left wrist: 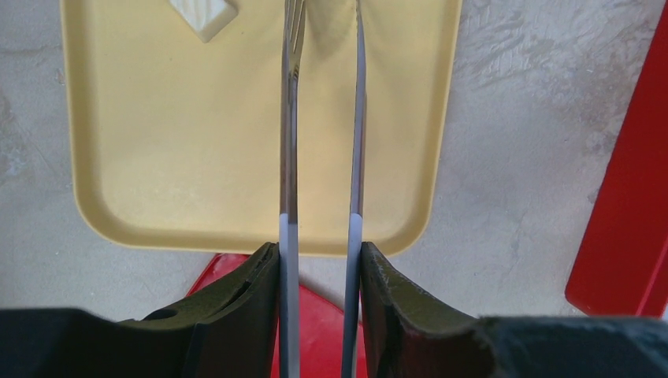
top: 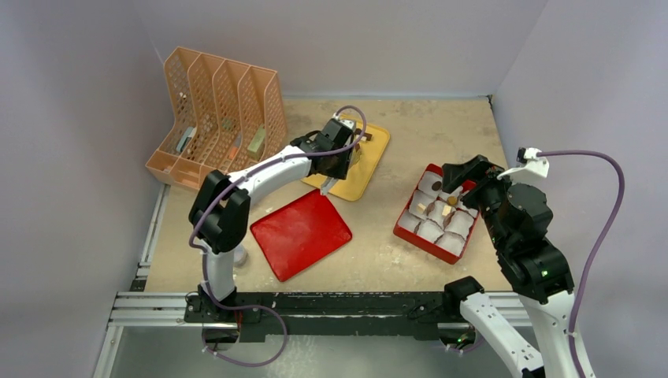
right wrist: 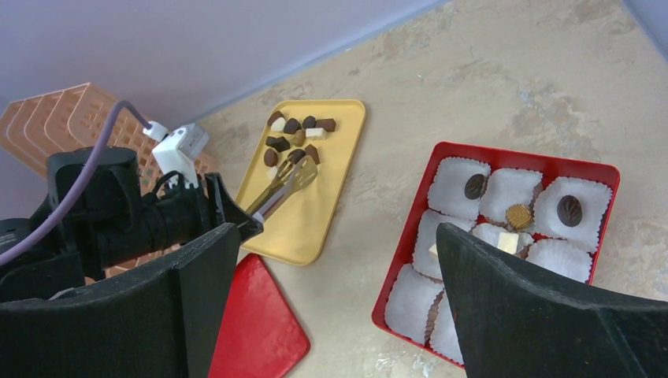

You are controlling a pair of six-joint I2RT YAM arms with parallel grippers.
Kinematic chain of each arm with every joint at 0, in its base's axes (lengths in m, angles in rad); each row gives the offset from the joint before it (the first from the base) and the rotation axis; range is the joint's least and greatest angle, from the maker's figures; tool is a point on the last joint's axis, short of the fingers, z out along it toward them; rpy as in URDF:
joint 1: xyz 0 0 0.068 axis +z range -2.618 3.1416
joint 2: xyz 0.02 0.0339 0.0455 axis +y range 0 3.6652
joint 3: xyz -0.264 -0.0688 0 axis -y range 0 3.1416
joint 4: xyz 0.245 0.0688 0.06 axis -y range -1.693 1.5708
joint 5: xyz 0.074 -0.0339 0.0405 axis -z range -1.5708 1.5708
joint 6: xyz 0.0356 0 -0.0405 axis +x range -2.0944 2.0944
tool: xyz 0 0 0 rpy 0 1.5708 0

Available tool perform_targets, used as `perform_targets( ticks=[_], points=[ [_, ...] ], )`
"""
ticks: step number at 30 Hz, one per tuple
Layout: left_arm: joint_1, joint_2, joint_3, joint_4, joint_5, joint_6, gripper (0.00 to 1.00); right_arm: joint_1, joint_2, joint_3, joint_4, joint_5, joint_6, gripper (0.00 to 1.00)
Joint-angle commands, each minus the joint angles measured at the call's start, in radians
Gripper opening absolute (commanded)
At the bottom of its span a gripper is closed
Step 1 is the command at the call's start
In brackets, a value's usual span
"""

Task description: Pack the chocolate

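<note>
Several chocolate pieces [right wrist: 295, 138], dark, tan and white, lie at the far end of the yellow tray [top: 364, 179]. My left gripper [top: 339, 150] hangs over the tray and is shut on metal tongs [left wrist: 289, 157], whose arms stand slightly apart and point at the pieces. In the left wrist view a white piece [left wrist: 203, 12] lies on the tray [left wrist: 181, 142] left of the tongs. The red box [right wrist: 520, 153] holds white paper cups; a few hold chocolates [right wrist: 569, 210]. My right gripper [right wrist: 339, 236] is open and empty above the box's far side.
A red lid [top: 301, 232] lies flat between the tray and the arm bases. An orange file rack [top: 220, 110] stands at the back left. The red box [top: 402, 228] sits at the right of the table, a wall close beside it.
</note>
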Motion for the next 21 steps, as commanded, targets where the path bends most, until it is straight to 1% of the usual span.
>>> perform_targets(
  ticks=[1, 9, 21],
  points=[
    [0.004, 0.03, 0.061, 0.049, 0.014, 0.006, 0.37, 0.002, 0.013, 0.003, 0.038, 0.029, -0.019, 0.97],
    [0.004, 0.059, 0.086, 0.066, 0.028, 0.002, 0.38, 0.002, 0.013, 0.003, 0.04, 0.034, -0.024, 0.97],
    [0.004, 0.122, 0.135, 0.067, -0.022, 0.0, 0.4, 0.003, 0.002, 0.01, 0.028, 0.034, -0.016, 0.97]
  ],
)
